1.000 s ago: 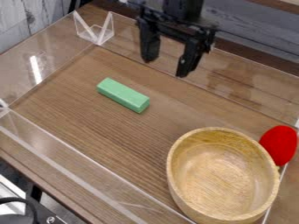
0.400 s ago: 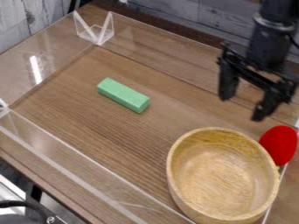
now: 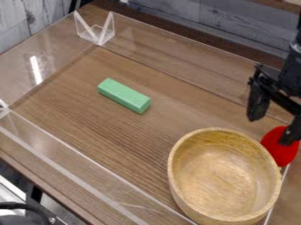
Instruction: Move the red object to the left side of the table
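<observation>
The red object (image 3: 282,147) is a small matte red rounded toy at the right edge of the table (image 3: 141,141), just right of the wooden bowl's rim. My black gripper (image 3: 274,112) hangs open directly above it, pointing down. One finger (image 3: 255,104) shows fully; the other sits at the frame's right edge over the toy. Nothing is held between them. Part of the toy is hidden by the gripper and cut off by the frame edge.
A round light wooden bowl (image 3: 223,179) stands at the front right, touching or nearly touching the toy. A green rectangular block (image 3: 123,95) lies left of centre. Low clear acrylic walls (image 3: 53,48) edge the tabletop.
My gripper has swept from the back centre to the right edge and come lower, ending above the red toy. It stayed open. The block, bowl and toy have not moved.
</observation>
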`<state>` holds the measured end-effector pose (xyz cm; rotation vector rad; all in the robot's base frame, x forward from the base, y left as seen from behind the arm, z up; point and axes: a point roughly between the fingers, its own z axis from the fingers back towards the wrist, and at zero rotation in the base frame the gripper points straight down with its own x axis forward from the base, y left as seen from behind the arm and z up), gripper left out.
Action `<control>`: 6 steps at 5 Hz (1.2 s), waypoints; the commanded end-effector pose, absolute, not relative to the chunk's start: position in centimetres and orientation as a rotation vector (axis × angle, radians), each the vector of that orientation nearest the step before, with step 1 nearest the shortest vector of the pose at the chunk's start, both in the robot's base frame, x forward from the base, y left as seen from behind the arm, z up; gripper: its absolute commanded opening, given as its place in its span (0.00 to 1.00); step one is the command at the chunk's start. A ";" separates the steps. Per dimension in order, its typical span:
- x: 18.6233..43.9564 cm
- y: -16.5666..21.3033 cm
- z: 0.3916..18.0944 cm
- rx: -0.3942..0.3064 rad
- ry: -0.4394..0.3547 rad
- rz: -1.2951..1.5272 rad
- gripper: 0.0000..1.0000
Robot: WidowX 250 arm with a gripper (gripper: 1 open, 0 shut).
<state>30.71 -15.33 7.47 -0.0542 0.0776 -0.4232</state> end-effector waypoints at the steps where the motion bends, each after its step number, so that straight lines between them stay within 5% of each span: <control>1: 32.4 -15.8 8.4 -0.071 -0.004 -0.447 1.00; 6: 35.8 -15.3 7.0 -0.074 -0.149 -0.469 1.00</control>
